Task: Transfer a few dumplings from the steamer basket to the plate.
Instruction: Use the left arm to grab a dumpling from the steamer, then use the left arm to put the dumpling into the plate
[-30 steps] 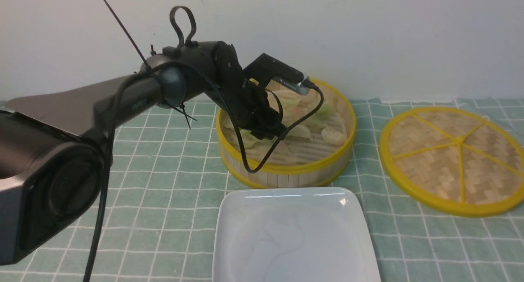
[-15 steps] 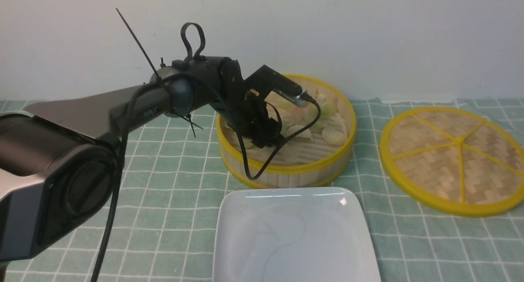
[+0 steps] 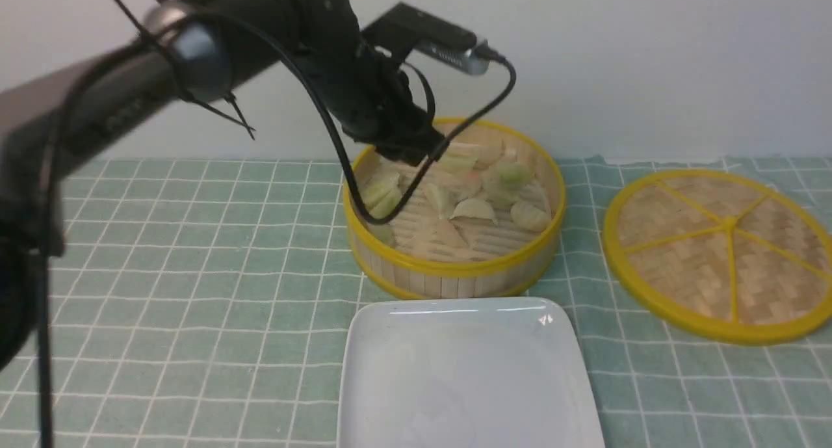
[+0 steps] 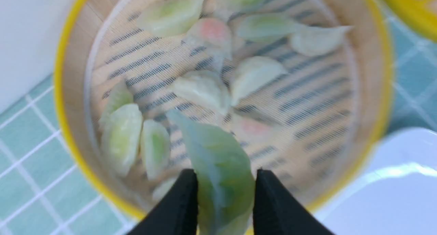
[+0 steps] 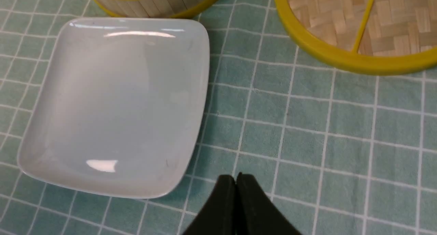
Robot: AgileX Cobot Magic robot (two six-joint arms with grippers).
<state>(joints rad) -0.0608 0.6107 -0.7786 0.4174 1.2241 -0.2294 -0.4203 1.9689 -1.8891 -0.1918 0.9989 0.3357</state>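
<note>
1. a pale green dumpling [image 4: 218,153] is pinched at its lower half between the two black fingers [image 4: 181,201] of the left gripper [image 4: 225,174]. the jaws are parted only by the dumpling's thickness.
2. the held dumpling is hung over the steamer basket [image 3: 455,280], above the slatted floor, and its pointed end is tilted away from the fingers.
3. the other dumplings [image 3: 474,209] are left lying in the basket: green ones are grouped at about 9 o'clock, and cream and faintly pink ones are spread from the middle toward 3 o'clock.
4. in the front view the left gripper is seen above the basket's rim at about 11 o'clock.
5. the plate [image 3: 468,370] is set at 6 o'clock of the basket, just beside it, and nothing is seen on it.
6. a woven disc [image 3: 721,253] with yellow spokes is laid flat at 3 o'clock of the basket, apart from it.
7. the right gripper [image 5: 236,180] is held over the checked cloth [image 3: 195,272] near the plate's corner. its jaws are pressed together with nothing between them.
</note>
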